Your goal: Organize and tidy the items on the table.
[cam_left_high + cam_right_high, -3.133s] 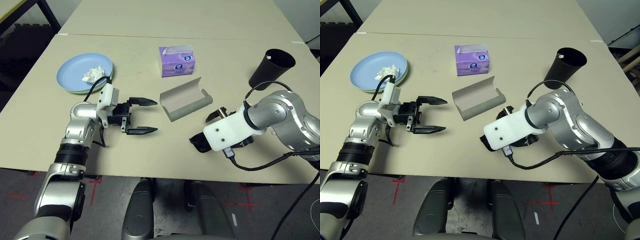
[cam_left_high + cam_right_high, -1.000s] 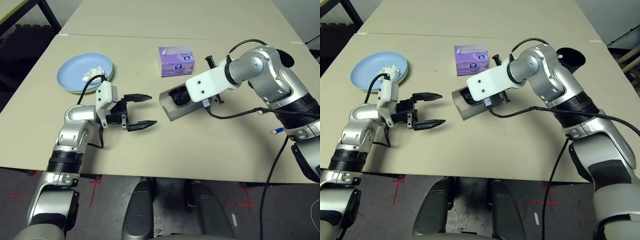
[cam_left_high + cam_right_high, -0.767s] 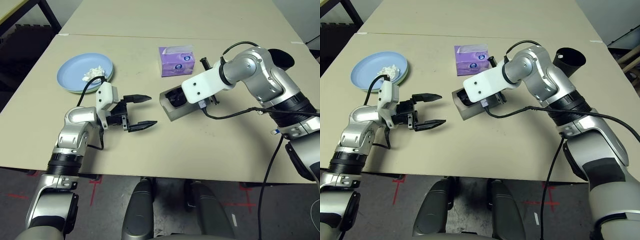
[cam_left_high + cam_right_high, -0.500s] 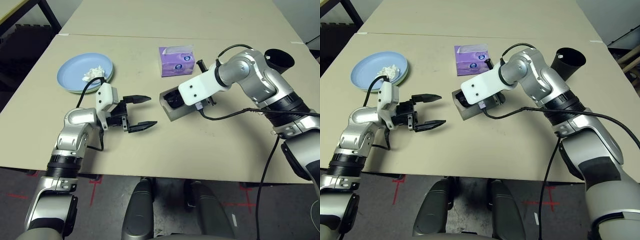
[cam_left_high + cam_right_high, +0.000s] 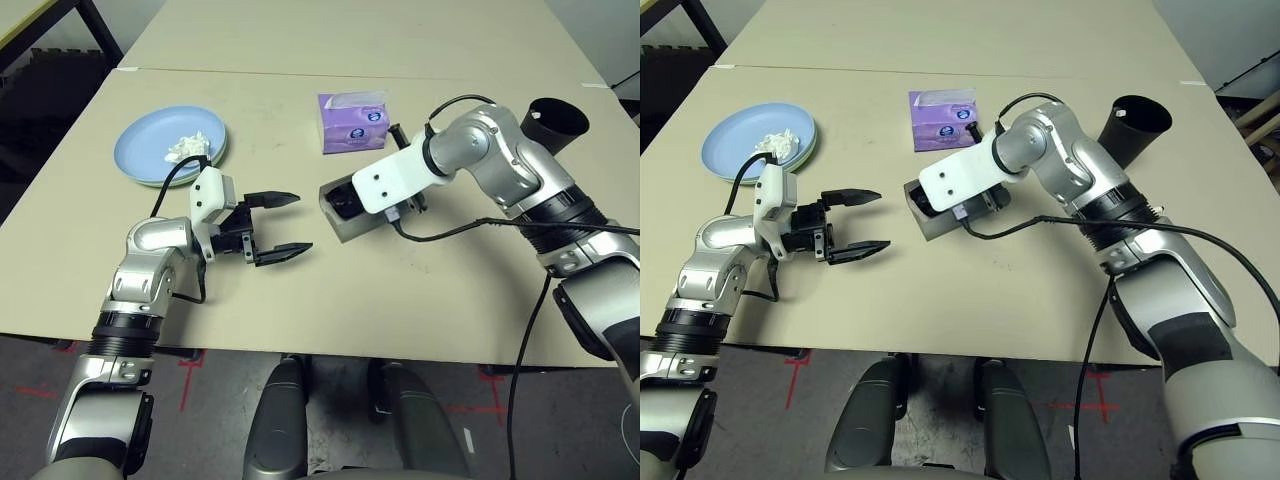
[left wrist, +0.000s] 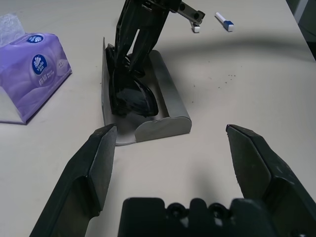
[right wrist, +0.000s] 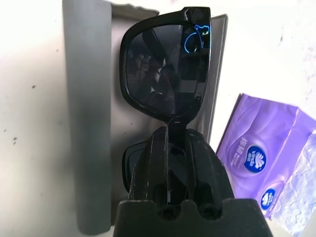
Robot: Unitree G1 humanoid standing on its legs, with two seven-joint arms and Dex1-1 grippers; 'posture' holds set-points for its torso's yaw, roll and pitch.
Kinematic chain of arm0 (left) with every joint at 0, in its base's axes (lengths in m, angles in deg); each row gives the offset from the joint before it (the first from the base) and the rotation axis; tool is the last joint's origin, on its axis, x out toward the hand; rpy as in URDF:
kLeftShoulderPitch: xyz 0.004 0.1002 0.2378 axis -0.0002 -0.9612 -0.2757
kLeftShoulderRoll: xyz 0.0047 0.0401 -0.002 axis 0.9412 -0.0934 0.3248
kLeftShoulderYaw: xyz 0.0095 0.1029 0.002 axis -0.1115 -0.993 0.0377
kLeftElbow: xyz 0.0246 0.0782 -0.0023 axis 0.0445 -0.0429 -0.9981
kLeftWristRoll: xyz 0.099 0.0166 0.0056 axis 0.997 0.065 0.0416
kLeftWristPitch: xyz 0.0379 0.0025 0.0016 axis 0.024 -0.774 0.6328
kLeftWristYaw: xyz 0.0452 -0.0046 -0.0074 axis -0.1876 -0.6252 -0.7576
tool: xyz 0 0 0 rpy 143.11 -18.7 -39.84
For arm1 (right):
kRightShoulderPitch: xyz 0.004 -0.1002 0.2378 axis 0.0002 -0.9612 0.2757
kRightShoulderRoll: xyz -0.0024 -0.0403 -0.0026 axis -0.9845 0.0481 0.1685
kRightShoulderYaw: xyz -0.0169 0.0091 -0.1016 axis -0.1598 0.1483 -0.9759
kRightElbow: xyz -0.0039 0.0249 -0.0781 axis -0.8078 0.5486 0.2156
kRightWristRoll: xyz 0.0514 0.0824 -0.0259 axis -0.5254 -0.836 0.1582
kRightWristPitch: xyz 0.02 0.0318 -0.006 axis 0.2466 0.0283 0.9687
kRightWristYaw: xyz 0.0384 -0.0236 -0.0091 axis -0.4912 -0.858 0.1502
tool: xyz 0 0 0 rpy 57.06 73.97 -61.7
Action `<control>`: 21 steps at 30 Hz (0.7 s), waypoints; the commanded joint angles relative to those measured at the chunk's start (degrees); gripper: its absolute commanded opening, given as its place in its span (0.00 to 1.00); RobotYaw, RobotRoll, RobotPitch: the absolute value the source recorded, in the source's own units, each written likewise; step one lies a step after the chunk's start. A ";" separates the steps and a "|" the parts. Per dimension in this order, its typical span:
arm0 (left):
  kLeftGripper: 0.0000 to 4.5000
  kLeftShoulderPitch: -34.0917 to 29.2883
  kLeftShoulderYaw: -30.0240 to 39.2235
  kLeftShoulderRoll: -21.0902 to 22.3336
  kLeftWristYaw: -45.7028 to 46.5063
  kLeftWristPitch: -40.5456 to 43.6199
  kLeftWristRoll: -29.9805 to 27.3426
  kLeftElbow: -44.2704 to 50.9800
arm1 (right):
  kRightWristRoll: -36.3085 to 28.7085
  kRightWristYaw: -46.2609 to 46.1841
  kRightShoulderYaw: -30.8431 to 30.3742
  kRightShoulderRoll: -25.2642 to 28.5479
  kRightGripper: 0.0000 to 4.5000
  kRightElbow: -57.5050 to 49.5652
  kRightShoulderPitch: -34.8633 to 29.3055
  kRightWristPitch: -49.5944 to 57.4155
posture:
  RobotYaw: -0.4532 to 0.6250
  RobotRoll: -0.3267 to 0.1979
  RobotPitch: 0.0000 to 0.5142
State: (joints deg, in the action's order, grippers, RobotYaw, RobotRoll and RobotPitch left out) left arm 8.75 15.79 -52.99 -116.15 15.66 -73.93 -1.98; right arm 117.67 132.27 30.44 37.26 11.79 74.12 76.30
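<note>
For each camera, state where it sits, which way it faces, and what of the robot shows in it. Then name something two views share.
Left and right eye views: on the head, looking forward and down at the table; both silver forearms show.
Left wrist view: on the left wrist, looking along the open left gripper at the glasses case.
Right wrist view: on the right wrist, looking along the right gripper, shut on the sunglasses over the case.
Shared: both wrist views show the sunglasses, the case and the purple tissue box.

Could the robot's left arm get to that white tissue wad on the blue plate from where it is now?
Probably yes: the left gripper is open and holds nothing, and only bare table lies between it and the tissue wad.
</note>
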 commanded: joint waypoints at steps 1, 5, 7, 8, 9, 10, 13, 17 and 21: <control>1.00 -1.26 0.43 0.69 -0.08 -0.11 -0.42 1.52 | 0.29 -0.79 -0.89 -0.67 0.07 1.02 0.03 -0.51 | 0.67 0.62 0.40; 1.00 -1.34 0.51 0.83 -0.04 -0.01 -0.41 1.53 | 0.48 -0.74 -1.00 -1.12 0.07 1.12 -0.25 -0.36 | 0.68 0.62 0.41; 1.00 -1.37 0.53 0.90 -0.05 -0.02 -0.41 1.52 | 0.44 -0.42 -1.05 -1.01 0.07 0.95 -0.51 -0.26 | 0.68 0.62 0.41; 1.00 -1.40 0.56 0.95 -0.08 -0.04 -0.42 1.49 | 0.37 -0.16 -1.07 -0.91 0.07 0.80 -0.68 -0.17 | 0.68 0.62 0.41; 1.00 -1.42 0.58 1.00 -0.11 -0.04 -0.44 1.47 | 0.34 0.04 -1.09 -0.79 0.07 0.66 -0.82 -0.12 | 0.68 0.62 0.41; 1.00 -1.44 0.61 1.06 -0.15 -0.10 -0.44 1.41 | 0.40 0.23 -1.14 -0.60 0.07 0.53 -0.95 -0.11 | 0.68 0.62 0.41; 1.00 -1.42 0.63 1.17 -0.27 -0.34 -0.43 1.13 | 0.35 0.91 -1.12 -0.16 0.07 0.12 -1.28 0.11 | 0.68 0.62 0.41; 1.00 -1.00 0.57 1.07 -0.46 -0.85 -0.33 0.37 | -1.24 4.97 -0.71 1.12 0.07 -2.31 -2.70 2.10 | 0.67 0.62 0.41; 1.00 -0.69 0.43 0.94 -0.53 -0.91 -0.33 0.15 | -1.86 7.15 -0.47 1.79 0.07 -4.07 -3.35 3.32 | 0.67 0.62 0.41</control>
State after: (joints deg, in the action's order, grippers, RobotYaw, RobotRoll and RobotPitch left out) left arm 8.49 16.14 -52.30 -116.19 15.34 -74.02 -2.00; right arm 116.74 138.29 30.36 38.79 9.19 71.41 79.21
